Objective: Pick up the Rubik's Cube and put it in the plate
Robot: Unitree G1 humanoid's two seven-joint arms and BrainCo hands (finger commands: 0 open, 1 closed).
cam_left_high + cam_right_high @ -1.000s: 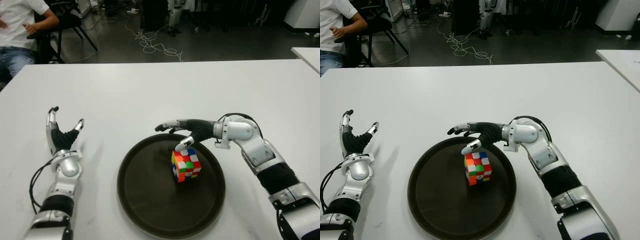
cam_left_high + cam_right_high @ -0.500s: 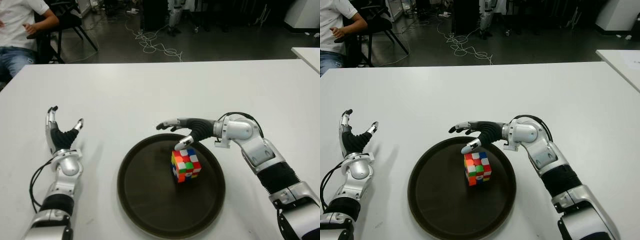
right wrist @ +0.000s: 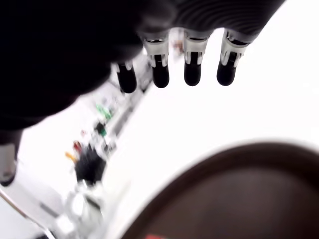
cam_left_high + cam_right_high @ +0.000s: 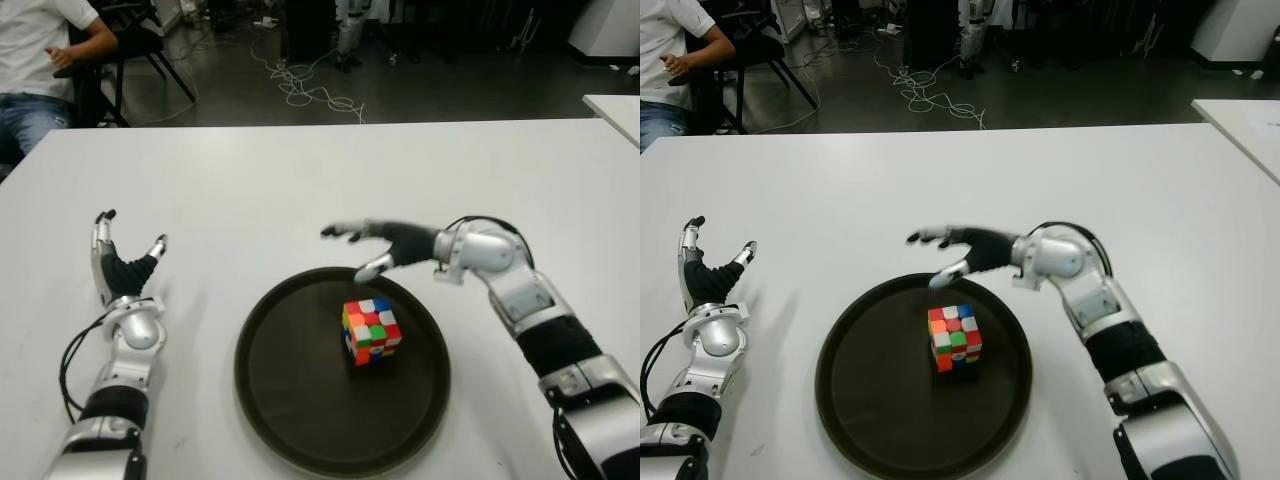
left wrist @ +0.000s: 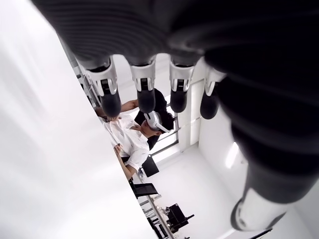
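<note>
The Rubik's Cube (image 4: 371, 331) sits inside the round dark plate (image 4: 300, 400), a little right of its middle, with nothing touching it. My right hand (image 4: 365, 247) hovers above the plate's far rim, fingers spread and empty, well clear of the cube. The right wrist view shows its straight fingertips (image 3: 192, 71) over the white table and the plate's rim (image 3: 234, 154). My left hand (image 4: 127, 268) shows at the left on the white table (image 4: 300, 180), fingers up and open, holding nothing.
A person in a white shirt (image 4: 40, 40) sits on a chair beyond the table's far left corner. Cables (image 4: 305, 85) lie on the dark floor behind. Another white table's corner (image 4: 615, 108) shows at the far right.
My right hand has lifted off the cube and drawn back up and to the right, away from the plate's middle. The cube stays put in the plate. The left hand has not moved.
</note>
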